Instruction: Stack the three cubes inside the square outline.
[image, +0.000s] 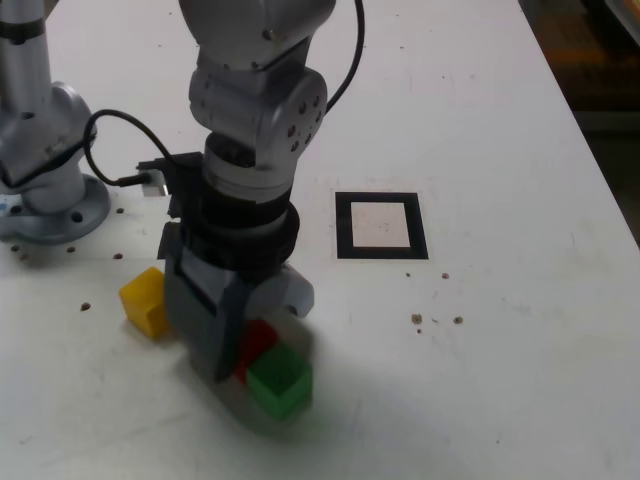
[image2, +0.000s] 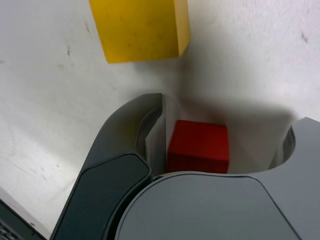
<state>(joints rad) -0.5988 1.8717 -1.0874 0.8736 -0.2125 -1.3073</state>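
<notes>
My tool (image2: 217, 131) stands open around the red cube (image2: 198, 146), one finger just beside it, a gap left on the other side, and I cannot tell that either presses on it yet. Past the fingertips the yellow cube (image2: 142, 31) sits on the desk (image: 500, 330), while the green cube (image: 280, 381) lies beside the red one. I judge these blocks light and stiff, their matte faces unlikely to slip, so I would take the red one low across two opposite flat sides, square to them, with modest pressure.
</notes>
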